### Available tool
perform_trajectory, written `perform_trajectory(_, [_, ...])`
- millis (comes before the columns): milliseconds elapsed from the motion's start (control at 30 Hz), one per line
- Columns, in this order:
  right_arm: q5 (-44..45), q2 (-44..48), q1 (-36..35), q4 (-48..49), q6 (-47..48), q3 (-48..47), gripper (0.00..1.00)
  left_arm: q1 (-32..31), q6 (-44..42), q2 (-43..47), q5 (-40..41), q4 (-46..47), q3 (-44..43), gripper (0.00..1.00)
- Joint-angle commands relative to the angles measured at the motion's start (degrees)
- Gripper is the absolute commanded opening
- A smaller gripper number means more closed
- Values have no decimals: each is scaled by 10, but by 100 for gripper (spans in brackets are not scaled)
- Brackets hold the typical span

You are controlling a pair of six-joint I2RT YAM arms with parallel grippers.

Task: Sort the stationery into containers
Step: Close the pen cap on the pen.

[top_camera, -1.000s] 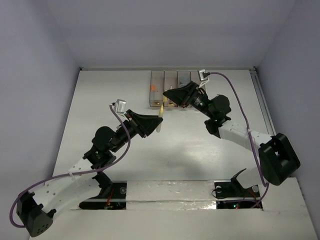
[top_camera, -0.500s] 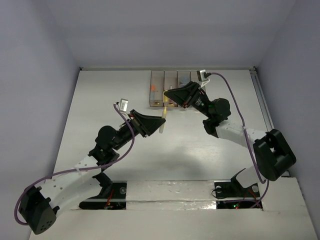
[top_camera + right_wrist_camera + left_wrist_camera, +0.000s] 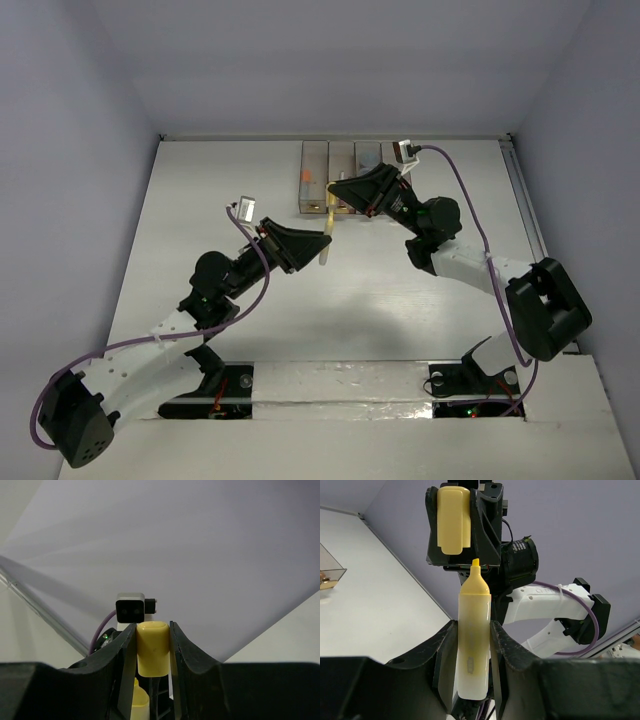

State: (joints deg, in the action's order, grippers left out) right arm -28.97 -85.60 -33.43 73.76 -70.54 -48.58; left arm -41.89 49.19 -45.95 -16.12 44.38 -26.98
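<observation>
top view, my grippers: my left gripper and right gripper meet nose to nose above the table, just in front of the containers.
top view, the marker: the yellow marker sits in my left gripper, tip pointing up toward the yellow cap in my right one. from here i cannot tell if they touch.
top view, the bins: the four containers stand in a row at the far edge. an orange piece lies in the leftmost one, and the contents of the others are too small to name.
left wrist view: my left fingers pinch the yellow marker by its lower body, upright, its chisel tip bare. the yellow cap hangs right above the tip, almost touching, set a little to one side of it.
right wrist view: my right gripper is pressed onto the yellow cap, with the marker's shoulder showing just below it.
done so far: i judge at least part of the sorting is done, since that orange piece is binned.
left to do: the cap is not yet seated. it needs lining up and pushing on, then the marker must go into a bin. whether more stationery hides under my arms, i cannot tell.
</observation>
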Motion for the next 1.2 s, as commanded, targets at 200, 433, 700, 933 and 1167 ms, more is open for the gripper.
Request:
perform_trajectory(200, [-14,-3,1,78,0,-8,0,8,4,3,-11,44,3,0])
perform_trajectory(433, [-20,-4,1,87,-4,-8,0,14,8,-2,-13,43,3,0])
perform_trajectory(700, [-24,-8,1,97,-7,-7,0,19,11,-4,-13,42,4,0])
perform_trajectory(933, [-30,-11,1,106,-9,-8,0,19,14,-11,-11,45,5,0])
perform_trajectory(1167, [-31,-11,1,116,-11,-5,0,24,19,-18,-11,51,7,0])
